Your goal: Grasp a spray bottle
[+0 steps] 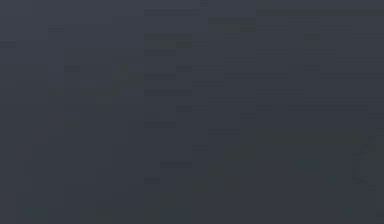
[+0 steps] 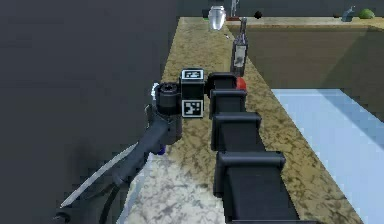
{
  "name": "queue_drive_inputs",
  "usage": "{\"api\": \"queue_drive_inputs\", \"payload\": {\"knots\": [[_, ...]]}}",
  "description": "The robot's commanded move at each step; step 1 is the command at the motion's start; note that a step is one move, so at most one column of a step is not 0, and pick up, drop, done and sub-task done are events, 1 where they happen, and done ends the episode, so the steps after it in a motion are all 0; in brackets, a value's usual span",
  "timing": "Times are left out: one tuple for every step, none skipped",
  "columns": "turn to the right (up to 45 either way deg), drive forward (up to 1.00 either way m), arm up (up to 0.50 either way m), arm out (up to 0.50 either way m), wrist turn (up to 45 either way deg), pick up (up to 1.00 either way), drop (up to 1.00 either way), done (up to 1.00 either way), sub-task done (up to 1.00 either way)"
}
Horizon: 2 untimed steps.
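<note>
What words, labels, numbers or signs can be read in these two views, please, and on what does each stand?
None can be read.
White squares on the arm: black marks only, no words or numbers.
Dark bottle on the counter: any label too small to read.

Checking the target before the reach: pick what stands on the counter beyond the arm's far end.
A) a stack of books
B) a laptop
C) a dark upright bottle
C: a dark upright bottle stands on the speckled countertop, farther out than the arm.
</note>
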Motion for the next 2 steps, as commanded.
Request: {"api": "queue_drive_inputs", "payload": {"knots": [[0.0,0.00,0.00,0.00,45.0,0.00,0.00,0.00,0.00],[0.0,0.00,0.00,0.00,45.0,0.00,0.00,0.00,0.00]]}}
